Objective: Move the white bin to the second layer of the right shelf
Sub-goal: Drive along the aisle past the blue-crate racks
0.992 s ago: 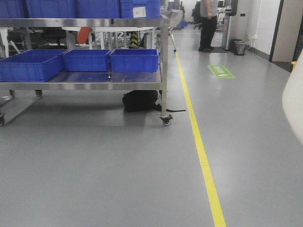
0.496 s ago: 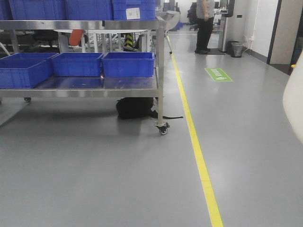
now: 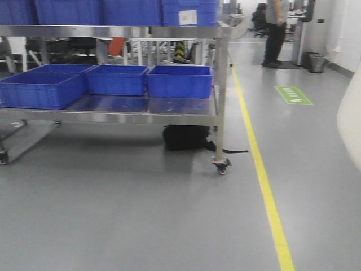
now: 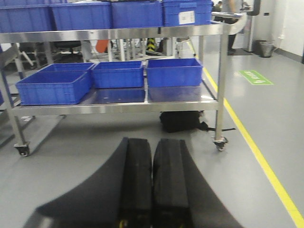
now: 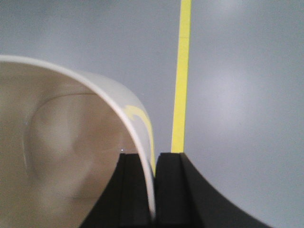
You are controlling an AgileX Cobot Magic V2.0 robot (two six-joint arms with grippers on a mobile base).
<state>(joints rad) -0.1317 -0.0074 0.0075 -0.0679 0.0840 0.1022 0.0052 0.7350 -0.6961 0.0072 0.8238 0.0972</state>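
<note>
The white bin (image 5: 61, 152) fills the left half of the right wrist view, glossy and cream inside, carried above the grey floor. My right gripper (image 5: 152, 159) is shut on its wall, one finger inside the bin and one outside. A slice of the same white bin (image 3: 351, 124) shows at the right edge of the front view. In the left wrist view my left gripper (image 4: 152, 142) is shut with nothing in it, its two black fingers pressed together over the floor. The right shelf second layer is in view.
A flat steel cart (image 3: 113, 116) on casters stands ahead to the left, carrying several blue crates (image 3: 179, 81). A black bag (image 3: 186, 137) lies under it. A yellow floor line (image 3: 265, 192) runs forward on the right. A person (image 3: 276, 31) and a waste bin (image 3: 316, 61) stand far ahead.
The whole view has swung left: the cart, the yellow line and the person have shifted to the right in the frame. The white bin stays at the right edge.
</note>
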